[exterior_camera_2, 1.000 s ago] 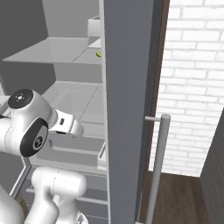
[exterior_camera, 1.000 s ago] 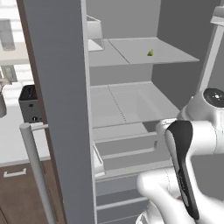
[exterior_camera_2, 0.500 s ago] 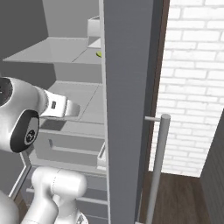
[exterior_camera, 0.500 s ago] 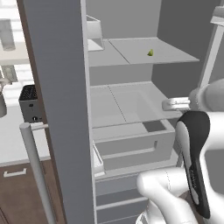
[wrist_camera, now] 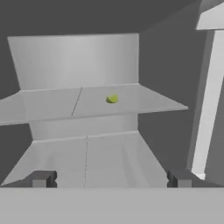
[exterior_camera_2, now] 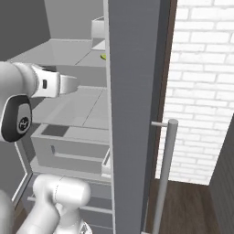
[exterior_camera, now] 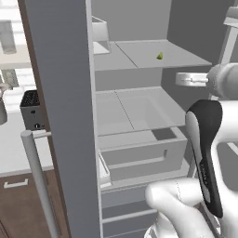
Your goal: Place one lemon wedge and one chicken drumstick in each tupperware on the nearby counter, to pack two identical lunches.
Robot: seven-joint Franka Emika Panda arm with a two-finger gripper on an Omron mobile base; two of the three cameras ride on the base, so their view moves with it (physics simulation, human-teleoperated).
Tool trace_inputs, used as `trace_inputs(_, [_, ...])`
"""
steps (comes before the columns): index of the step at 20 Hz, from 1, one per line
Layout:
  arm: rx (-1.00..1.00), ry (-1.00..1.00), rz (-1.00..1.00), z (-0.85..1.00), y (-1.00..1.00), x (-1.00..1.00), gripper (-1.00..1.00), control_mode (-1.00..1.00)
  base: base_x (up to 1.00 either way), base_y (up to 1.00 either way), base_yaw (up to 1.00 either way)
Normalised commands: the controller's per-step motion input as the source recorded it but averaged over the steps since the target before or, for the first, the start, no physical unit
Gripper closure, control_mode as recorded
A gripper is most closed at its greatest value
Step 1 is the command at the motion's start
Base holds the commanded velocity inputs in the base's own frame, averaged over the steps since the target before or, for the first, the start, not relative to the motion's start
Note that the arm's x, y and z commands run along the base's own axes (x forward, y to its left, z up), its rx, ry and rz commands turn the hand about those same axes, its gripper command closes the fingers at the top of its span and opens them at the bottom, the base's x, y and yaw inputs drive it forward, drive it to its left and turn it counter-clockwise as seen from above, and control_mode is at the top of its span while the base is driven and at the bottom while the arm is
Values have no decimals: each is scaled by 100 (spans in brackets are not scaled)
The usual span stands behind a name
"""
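Grey fridge interior (exterior_camera: 139, 111) stands open, its door (exterior_camera: 60, 116) swung to the left. White arm (exterior_camera: 218, 79) reaches in at shelf height, and its end effector (wrist_camera: 111, 177) is spread wide with nothing between the fingertips, aimed at the upper shelf (wrist_camera: 131, 103). One lemon wedge (wrist_camera: 112, 99) lies on that shelf, nearer its front edge than its back edge.

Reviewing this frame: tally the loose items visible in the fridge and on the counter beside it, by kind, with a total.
Lemon wedge: 1, on the upper fridge shelf
Black toaster: 1, on the counter
Total: 2
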Motion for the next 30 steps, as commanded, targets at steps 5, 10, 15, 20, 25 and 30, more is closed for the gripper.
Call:
trace_inputs(5, [2,21,-2,83,3,48,-100,-100,0,0,0])
trace_inputs(10, [0,9,3,-9,1,29,-100,-100,0,0,0])
trace_inputs(15, [0,5,-5,-22,20,97,-100,-100,0,0,0])
trace_inputs(20, [0,14,-15,-12,16,100,-100,-100,0,0,0])
trace_inputs(25, [3,10,-16,-29,-19,100,-100,-100,0,0,0])
trace_inputs(30, [2,0,0,-8,-13,88,-100,-100,0,0,0])
